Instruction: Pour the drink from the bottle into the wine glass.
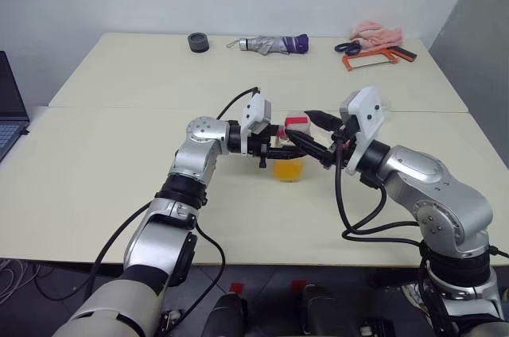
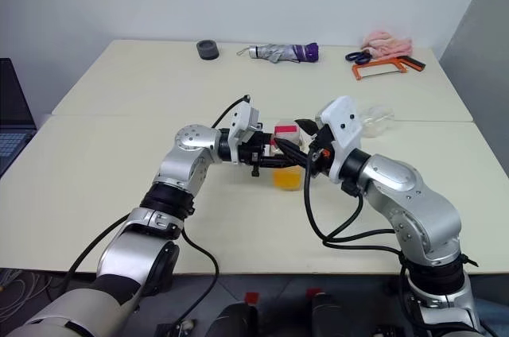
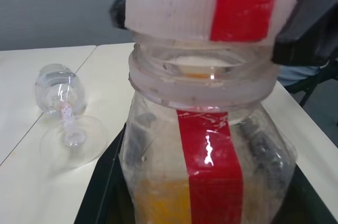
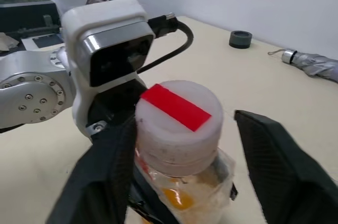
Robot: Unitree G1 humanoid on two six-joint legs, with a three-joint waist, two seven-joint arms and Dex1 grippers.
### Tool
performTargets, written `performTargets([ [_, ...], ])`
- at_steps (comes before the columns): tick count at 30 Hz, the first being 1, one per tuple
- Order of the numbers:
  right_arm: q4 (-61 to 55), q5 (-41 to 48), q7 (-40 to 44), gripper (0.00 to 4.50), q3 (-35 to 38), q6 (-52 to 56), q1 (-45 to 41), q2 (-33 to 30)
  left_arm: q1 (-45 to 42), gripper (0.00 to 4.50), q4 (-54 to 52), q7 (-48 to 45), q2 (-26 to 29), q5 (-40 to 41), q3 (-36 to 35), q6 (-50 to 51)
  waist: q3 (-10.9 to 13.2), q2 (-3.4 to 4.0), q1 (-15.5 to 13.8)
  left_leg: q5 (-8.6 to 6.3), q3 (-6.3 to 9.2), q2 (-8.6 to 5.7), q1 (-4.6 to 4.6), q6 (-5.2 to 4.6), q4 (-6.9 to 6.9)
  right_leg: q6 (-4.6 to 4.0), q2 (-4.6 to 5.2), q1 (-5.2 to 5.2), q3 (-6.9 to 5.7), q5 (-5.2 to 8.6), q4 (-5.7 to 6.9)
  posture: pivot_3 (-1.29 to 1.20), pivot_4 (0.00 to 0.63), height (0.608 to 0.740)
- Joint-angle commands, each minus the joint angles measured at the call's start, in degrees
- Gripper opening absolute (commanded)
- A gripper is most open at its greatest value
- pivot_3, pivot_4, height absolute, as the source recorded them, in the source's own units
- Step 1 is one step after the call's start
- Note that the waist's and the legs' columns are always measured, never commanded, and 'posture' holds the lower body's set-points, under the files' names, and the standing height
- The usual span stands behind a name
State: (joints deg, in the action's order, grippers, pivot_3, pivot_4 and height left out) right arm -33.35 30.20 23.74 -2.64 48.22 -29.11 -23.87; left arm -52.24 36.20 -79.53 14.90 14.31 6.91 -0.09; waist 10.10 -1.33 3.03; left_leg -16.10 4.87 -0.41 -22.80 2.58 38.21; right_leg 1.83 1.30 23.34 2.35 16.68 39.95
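The clear bottle (image 1: pixel 289 154) with a red label strip stands upright just above the table's middle, my left gripper (image 1: pixel 278 149) shut on its body from the side. The orange drink (image 1: pixel 289 168) fills its lower part. A white cap with a red strip (image 4: pixel 177 121) sits on the neck. My right gripper (image 4: pixel 185 121) is open and straddles the cap, one finger (image 4: pixel 113 160) against it, the other a little apart. The wine glass (image 2: pixel 378 114) lies on its side on the table behind the right wrist, also in the left wrist view as the wine glass (image 3: pixel 62 105).
Along the far table edge lie a black tape roll (image 1: pixel 198 42), a folded umbrella (image 1: pixel 274 44), scissors with an orange hacksaw (image 1: pixel 374 56) and a pink cloth (image 1: pixel 378 32). A laptop (image 1: pixel 8 110) sits at the left edge. A seam crosses the table (image 1: pixel 119 194).
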Motion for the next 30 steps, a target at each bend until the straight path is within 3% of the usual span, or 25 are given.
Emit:
performTargets([
  [1, -1.2, 0.2, 0.1, 1.67, 1.1, -1.5, -1.3, 0.1, 0.2, 1.72, -2.7, -0.2, -0.1, 1.2, -0.6, -0.2, 0.0, 0.0, 0.0, 0.0, 0.01, 0.01, -0.01, 0.0, 0.0, 0.0, 0.0, 0.0, -0.01, 0.0, 0.0, 0.0, 0.15, 0.74],
  [10, -2.4, -2.2, -0.3, 1.66, 0.7, -6.2, -1.5, 0.3, 1.1, 1.72, -3.7, 0.6, -0.1, 1.3, -0.6, 0.2, 0.0, 0.0, 0.0, 0.0, 0.02, 0.0, -0.01, 0.0, 0.0, 0.0, 0.0, 0.0, -0.01, 0.0, 0.0, 0.0, 0.15, 0.74],
  [19, -6.2, 6.6, -2.5, 1.58, 11.8, -4.8, 2.3, 1.7, 2.6, 1.71, -5.3, 1.9, 0.6, 1.6, -0.9, 1.2, 0.0, 0.01, -0.1, 0.0, 0.03, 0.06, -0.01, 0.0, -0.01, 0.0, 0.06, -0.01, 0.0, 0.0, 0.0, 0.0, 0.15, 0.74],
  [22, -7.2, 8.1, -3.5, 1.21, 13.5, -4.2, 4.5, 1.5, 2.9, 1.71, -5.5, 2.0, 0.8, 1.6, -1.0, 1.4, 0.0, 0.02, -0.2, 0.0, 0.04, 0.04, -0.01, 0.0, -0.01, 0.0, 0.04, -0.01, -0.02, 0.0, 0.0, 0.0, 0.15, 0.74],
  [25, -7.5, 6.2, -4.1, 0.3, 14.6, -4.8, 9.0, -0.6, 3.0, 1.71, -5.8, 2.2, 1.0, 1.7, -1.0, 1.5, 0.0, 0.02, -0.2, 0.0, 0.02, 0.02, 0.0, 0.0, -0.01, 0.0, 0.03, -0.03, -0.01, 0.0, 0.01, 0.0, 0.15, 0.74],
  [30, -6.5, -0.2, -5.0, 0.25, 15.2, -9.1, 21.4, -2.9, 3.1, 1.71, -6.2, 2.9, 2.4, 2.0, -2.0, 1.7, 0.0, 0.01, -0.3, 0.0, -0.1, -0.03, -0.01, -0.01, -0.02, 0.0, 0.03, -0.04, -0.01, 0.0, -0.01, 0.0, 0.15, 0.74],
])
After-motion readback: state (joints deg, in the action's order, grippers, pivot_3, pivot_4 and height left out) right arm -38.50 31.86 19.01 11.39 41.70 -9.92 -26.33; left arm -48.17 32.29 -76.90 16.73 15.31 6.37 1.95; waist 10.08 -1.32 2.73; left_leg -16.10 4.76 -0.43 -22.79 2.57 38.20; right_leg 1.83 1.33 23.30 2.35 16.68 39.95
